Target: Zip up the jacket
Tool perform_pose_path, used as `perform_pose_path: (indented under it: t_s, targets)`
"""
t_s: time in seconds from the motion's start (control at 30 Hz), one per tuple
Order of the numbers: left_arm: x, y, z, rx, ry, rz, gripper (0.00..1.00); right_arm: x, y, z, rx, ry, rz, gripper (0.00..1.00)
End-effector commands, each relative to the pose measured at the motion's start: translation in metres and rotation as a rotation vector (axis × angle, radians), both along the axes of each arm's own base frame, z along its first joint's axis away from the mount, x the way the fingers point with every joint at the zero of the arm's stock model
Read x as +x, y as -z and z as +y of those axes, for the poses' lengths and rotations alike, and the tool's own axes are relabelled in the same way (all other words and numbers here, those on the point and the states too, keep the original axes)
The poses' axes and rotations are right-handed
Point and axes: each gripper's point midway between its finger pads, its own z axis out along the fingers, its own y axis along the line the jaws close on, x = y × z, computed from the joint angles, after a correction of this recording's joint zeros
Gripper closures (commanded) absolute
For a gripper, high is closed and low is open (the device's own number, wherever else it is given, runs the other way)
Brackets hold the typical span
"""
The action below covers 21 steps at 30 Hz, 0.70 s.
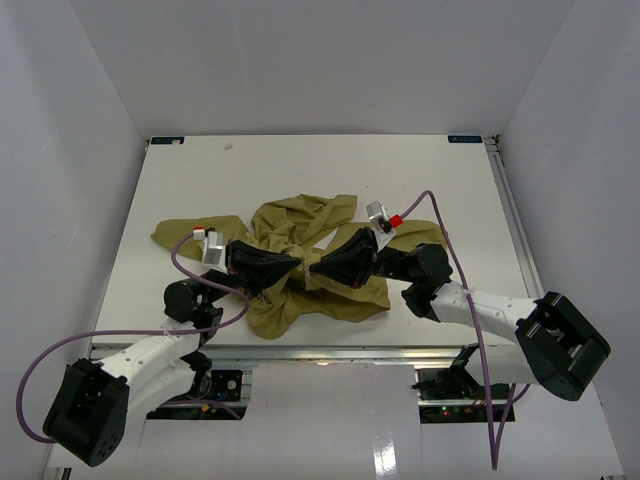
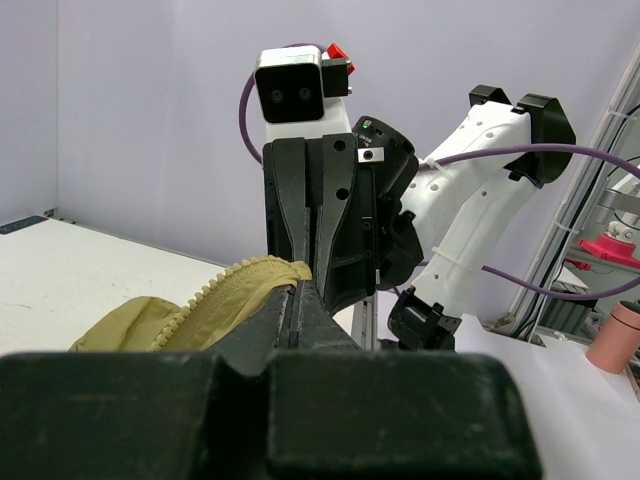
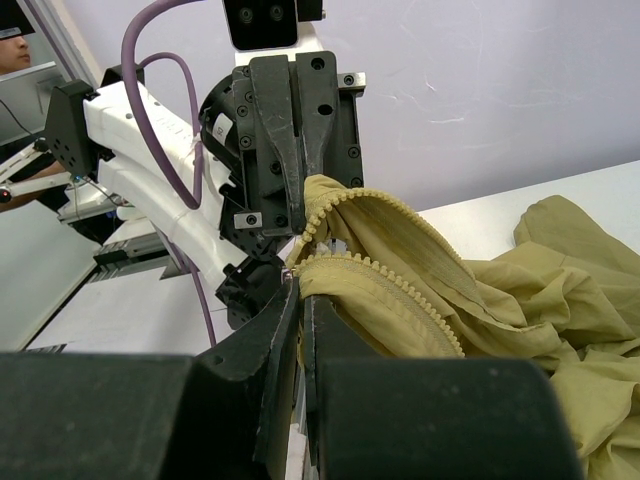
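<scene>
The fingers (image 3: 272, 342) of the right gripper (image 3: 298, 292) and those of the left gripper (image 3: 300, 207) are pressed together on the zipper edges of the jacket (image 1: 300, 215), which is crumpled at the middle of the table (image 1: 200, 180). The slider cannot be made out, and the pinch points are hidden from above by the grippers themselves. Purple cables (image 1: 430, 193) are draped beside the arms.

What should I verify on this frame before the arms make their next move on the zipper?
1. Left fingers shut on the jacket zipper edge: ok.
2. Right fingers shut on the other edge: ok.
3. Both teeth rows visible, converging at the fingers: ok.
4. Slider engaged: cannot tell, hidden between fingers.
5. Jacket spread flat: not ok, bunched.
</scene>
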Motion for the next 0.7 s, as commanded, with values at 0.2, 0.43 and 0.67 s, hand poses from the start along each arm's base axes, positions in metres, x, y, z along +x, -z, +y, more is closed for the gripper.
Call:
perform_pose_path:
  t_s: [0.2,0.43,0.67]
  targets:
    - [-0.061,-0.067,0.036,-0.249,-0.031,-0.456,1.00,-0.004,-0.033,-0.007,0.119,0.018,-0.086,0.92]
    - [-0.060,-0.066,0.036,-0.246,-0.037,-0.462,1.00,-0.006,-0.029,-0.008,0.116,0.006,-0.080,0.92]
    - [-0.058,-0.066,0.034,-0.239,-0.037,-0.465,1.00,-0.006,-0.024,-0.006,0.104,-0.004,-0.066,0.92]
